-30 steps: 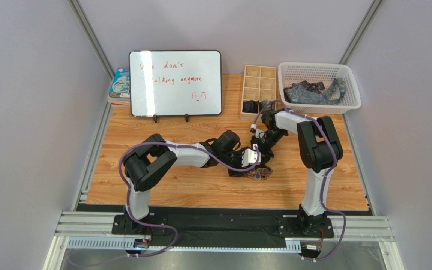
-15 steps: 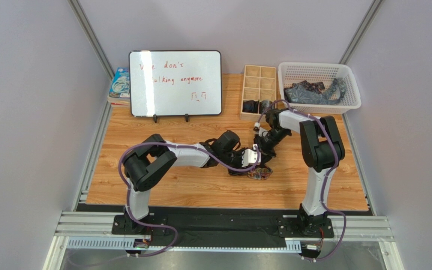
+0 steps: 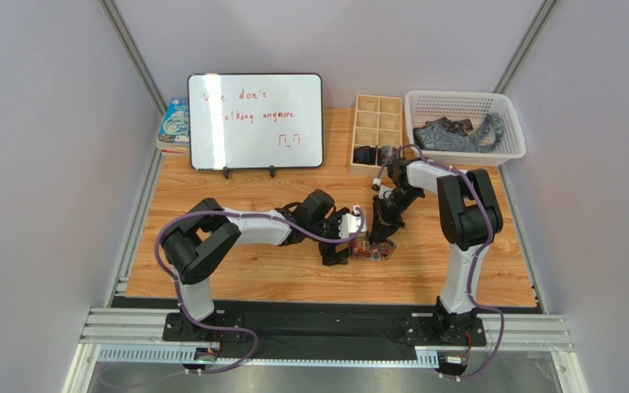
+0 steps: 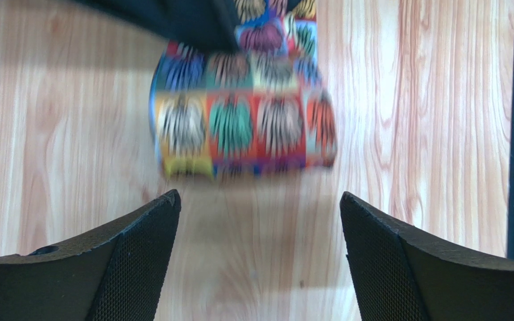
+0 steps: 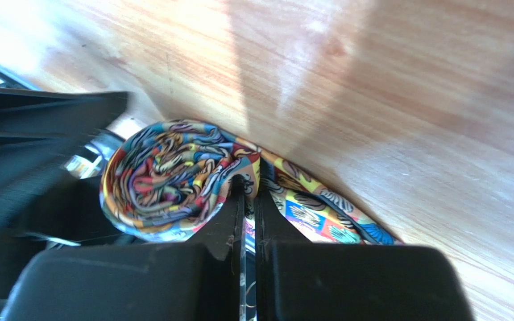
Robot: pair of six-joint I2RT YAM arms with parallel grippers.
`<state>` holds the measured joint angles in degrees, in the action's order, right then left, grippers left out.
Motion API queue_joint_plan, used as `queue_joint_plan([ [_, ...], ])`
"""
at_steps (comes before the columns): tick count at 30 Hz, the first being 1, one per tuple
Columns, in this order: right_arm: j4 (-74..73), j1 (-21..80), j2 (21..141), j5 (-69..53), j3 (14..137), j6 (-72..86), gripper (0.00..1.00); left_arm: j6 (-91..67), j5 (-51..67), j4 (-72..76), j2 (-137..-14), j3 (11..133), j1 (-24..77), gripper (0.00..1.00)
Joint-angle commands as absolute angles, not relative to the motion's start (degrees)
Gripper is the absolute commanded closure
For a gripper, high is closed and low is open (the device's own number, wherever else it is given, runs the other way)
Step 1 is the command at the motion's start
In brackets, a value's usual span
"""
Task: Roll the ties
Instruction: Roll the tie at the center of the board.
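A multicoloured tie (image 3: 373,248), mostly rolled into a coil, lies on the wooden table between the two arms. In the right wrist view the coil (image 5: 166,177) shows end-on, and my right gripper (image 5: 249,182) is shut on a fold of its fabric. From above, the right gripper (image 3: 380,232) points down at the roll. My left gripper (image 4: 258,197) stands wide open, a short way back from the tie (image 4: 246,124), with only bare table between its fingers. In the top view the left gripper (image 3: 347,238) sits just left of the roll.
A wooden compartment box (image 3: 378,115) at the back holds two dark rolled ties (image 3: 373,153). A white basket (image 3: 465,98) at the back right holds several loose dark ties (image 3: 456,131). A whiteboard (image 3: 255,121) stands at the back left.
My left gripper has opened, let go of the roll and drawn back to the left. My right gripper has closed onto the tie's fabric.
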<state>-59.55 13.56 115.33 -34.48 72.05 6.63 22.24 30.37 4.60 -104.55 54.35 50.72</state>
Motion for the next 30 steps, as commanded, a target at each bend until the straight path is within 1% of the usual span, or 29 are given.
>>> queue_joint_plan([
  [1, -51.0, 16.0, 118.5, -19.2, 72.2, 5.3, 1.0, 18.2, 33.7, 9.1, -99.4, 51.7, 49.9, 0.06],
  [5, -50.8, 18.0, 119.4, -16.6, 72.6, 5.2, 1.0, 15.1, 33.7, 12.3, -100.8, 52.5, 50.0, 0.05],
  [12, -50.4, 18.5, 121.2, -15.3, 71.6, 5.4, 1.0, 10.1, 34.9, 18.0, -105.4, 54.5, 50.1, 0.06],
  [14, -50.4, 18.5, 121.6, -15.6, 71.6, 5.9, 1.0, 9.1, 35.1, 18.5, -106.3, 55.6, 50.1, 0.1],
  [15, -50.4, 18.5, 121.6, -15.8, 71.7, 6.0, 1.0, 8.2, 35.4, 18.6, -107.0, 56.0, 50.2, 0.15],
  [17, -50.3, 18.5, 122.2, -16.2, 72.0, 6.4, 1.0, 7.0, 35.8, 19.2, -107.4, 56.9, 50.4, 0.2],
  [18, -50.3, 18.7, 122.3, -16.3, 72.1, 6.5, 1.0, 6.4, 35.9, 19.7, -107.7, 57.0, 50.4, 0.25],
  [22, -49.9, 19.0, 122.9, -17.8, 72.2, 7.4, 1.0, 5.7, 34.9, 20.1, -108.6, 58.6, 51.7, 0.34],
  [23, -50.0, 19.1, 123.0, -18.0, 72.2, 7.5, 1.0, 5.4, 34.7, 20.3, -108.9, 58.9, 51.9, 0.36],
  [30, -48.5, 20.5, 122.7, -20.5, 71.9, 9.2, 1.0, 5.8, 31.8, 20.0, -112.3, 62.0, 53.9, 0.37],
])
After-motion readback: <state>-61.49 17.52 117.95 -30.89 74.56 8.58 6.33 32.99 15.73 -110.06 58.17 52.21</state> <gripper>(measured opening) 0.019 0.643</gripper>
